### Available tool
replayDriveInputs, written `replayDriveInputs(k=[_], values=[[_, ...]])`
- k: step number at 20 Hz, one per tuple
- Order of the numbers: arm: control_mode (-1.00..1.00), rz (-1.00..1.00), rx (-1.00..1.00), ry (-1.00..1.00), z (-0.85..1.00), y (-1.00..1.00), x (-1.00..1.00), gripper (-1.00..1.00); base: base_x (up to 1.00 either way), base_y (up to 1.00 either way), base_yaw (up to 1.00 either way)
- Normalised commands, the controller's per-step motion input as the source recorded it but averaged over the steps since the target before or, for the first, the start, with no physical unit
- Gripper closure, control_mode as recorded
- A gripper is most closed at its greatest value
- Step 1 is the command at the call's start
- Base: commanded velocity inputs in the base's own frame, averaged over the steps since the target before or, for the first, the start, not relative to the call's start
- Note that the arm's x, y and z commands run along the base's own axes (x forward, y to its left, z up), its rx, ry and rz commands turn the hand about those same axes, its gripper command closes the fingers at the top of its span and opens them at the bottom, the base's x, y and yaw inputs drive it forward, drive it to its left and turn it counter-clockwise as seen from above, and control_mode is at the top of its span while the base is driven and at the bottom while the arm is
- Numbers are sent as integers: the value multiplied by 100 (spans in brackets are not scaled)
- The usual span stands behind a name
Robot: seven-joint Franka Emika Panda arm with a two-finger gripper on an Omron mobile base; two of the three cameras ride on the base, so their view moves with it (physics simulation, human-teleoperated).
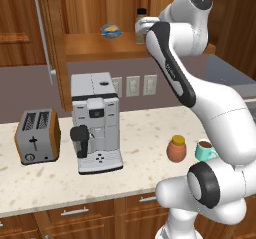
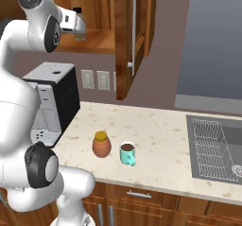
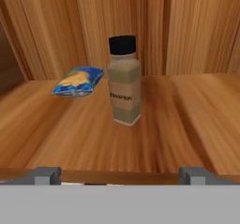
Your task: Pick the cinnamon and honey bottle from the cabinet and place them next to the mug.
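Observation:
The cinnamon (image 3: 124, 80), a slim black-capped bottle, stands upright on the shelf of the cabinet (image 3: 187, 115). My gripper (image 3: 121, 175) is open at the shelf's front edge, facing the bottle and short of it, its fingertips (image 3: 47, 174) wide apart and holding nothing. In the left base view the hand (image 1: 143, 32) hides most of the cinnamon (image 1: 141, 14). The honey bottle (image 1: 176, 148), a squat orange jar, stands on the counter just left of the teal mug (image 1: 204, 150). Both also appear in the right base view, honey bottle (image 2: 101, 144) beside mug (image 2: 127, 153).
A blue snack bag (image 3: 78, 81) lies on the shelf left of the cinnamon. A coffee machine (image 1: 95, 123) and a toaster (image 1: 37, 135) stand on the counter's left. The open cabinet door (image 2: 132, 31) hangs right of the hand. A sink (image 2: 215, 149) lies at the far right.

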Motion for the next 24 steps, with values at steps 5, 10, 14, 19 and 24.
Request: replayDriveInputs(k=[5,10,14,19,24], values=[[-100,0,0,-3,-9,0,27,-100,0,0,0],[-100,0,0,0,-1,0,32,-100,0,0,0],[-100,0,0,0,0,0,23,-100,0,0,0],[-100,0,0,0,0,0,19,-100,0,0,0],[-100,0,0,0,-4,0,17,-100,0,0,0]])
